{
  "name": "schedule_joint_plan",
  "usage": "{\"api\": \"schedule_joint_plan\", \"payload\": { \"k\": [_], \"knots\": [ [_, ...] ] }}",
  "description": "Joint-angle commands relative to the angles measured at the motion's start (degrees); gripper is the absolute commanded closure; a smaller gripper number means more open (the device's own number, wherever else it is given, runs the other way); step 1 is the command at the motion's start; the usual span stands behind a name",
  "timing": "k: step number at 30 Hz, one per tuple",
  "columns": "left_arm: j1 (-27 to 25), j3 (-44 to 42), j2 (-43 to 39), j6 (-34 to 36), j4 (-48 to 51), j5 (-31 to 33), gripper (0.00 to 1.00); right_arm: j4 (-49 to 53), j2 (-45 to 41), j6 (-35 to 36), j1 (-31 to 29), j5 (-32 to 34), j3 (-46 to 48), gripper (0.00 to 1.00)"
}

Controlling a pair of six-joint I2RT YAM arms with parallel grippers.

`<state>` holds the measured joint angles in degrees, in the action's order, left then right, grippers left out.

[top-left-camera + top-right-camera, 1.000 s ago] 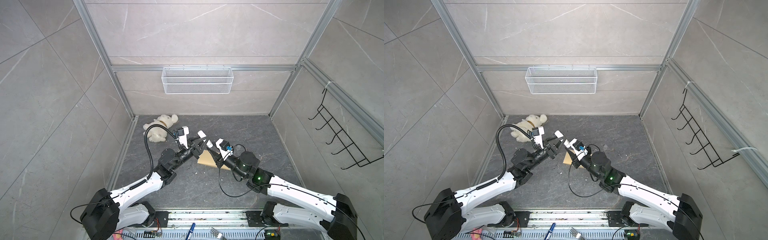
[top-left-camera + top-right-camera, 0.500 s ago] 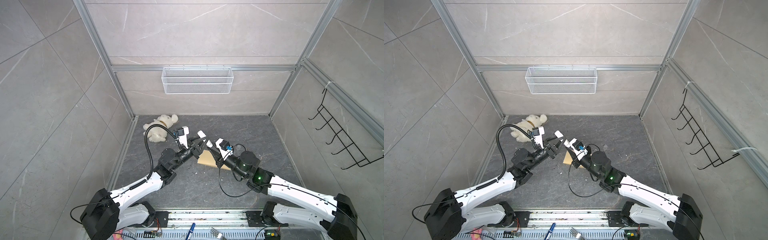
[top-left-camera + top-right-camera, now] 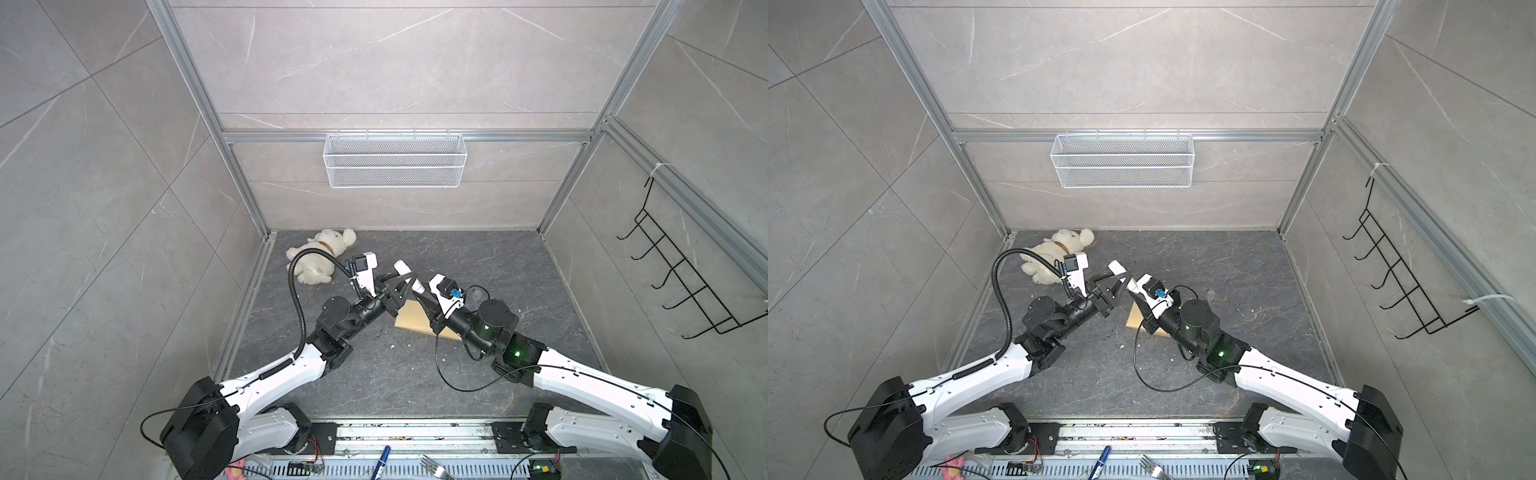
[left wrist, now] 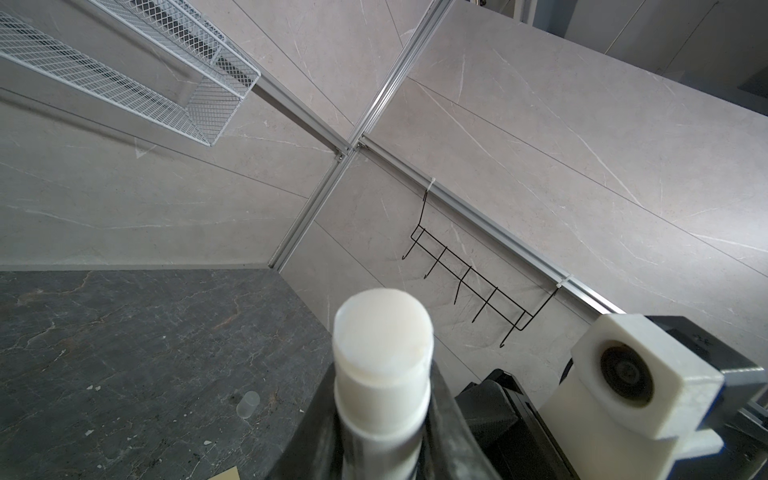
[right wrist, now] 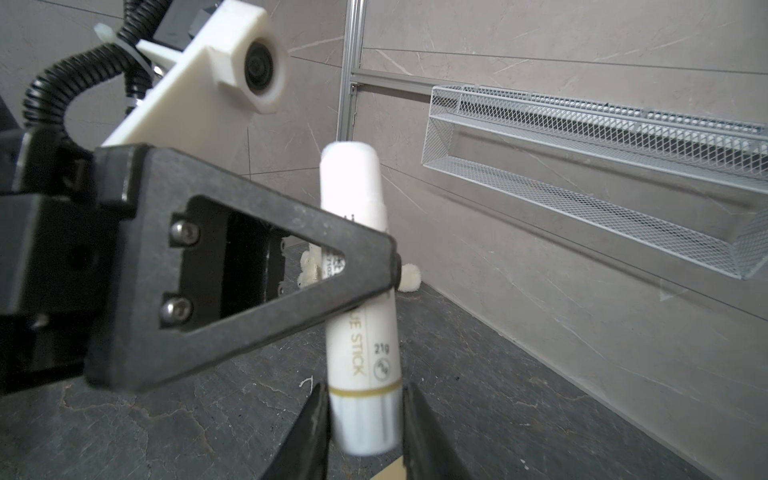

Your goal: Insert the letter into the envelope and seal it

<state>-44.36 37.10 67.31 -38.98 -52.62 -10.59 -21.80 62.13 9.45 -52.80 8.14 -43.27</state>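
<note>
A white glue stick hangs in the air between both arms, above the floor. My left gripper is shut on its barrel, the round top end facing that wrist camera. My right gripper is shut on the ridged lower end, one finger on each side. In both top views the two grippers meet over the plain tan envelope, which lies flat on the dark floor and is partly covered by the right arm. The letter is out of view.
A clear cap lies on the floor right of the grippers. A plush bear lies at the back left. A white wire basket hangs on the back wall and a black hook rack on the right wall.
My right gripper's jaws have closed in on the lower end of the glue stick. Both arms have hardly shifted, and the left grip is unchanged.
</note>
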Motion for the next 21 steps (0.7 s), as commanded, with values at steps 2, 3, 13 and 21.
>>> {"api": "schedule_joint_plan", "payload": {
  "k": [2,3,13,21],
  "knots": [
    [-0.18,1.82,-0.69,1.01,-2.23,-0.88,1.0,0.36,0.67,0.88,0.13,0.74,-2.26,0.79],
    [-0.23,1.83,-0.69,1.01,-2.22,-0.89,1.0,0.36,0.71,0.89,0.15,0.74,-2.26,0.82],
    [-0.24,1.99,-0.6,3.08,-2.96,-4.97,1.0,2.0,-1.15,-1.02,0.94,-7.33,-2.19,0.99],
    [-0.16,1.39,-2.46,6.83,-5.28,-14.87,1.0,2.69,-3.9,-19.47,16.59,-39.95,-3.01,1.0]
  ]
}}
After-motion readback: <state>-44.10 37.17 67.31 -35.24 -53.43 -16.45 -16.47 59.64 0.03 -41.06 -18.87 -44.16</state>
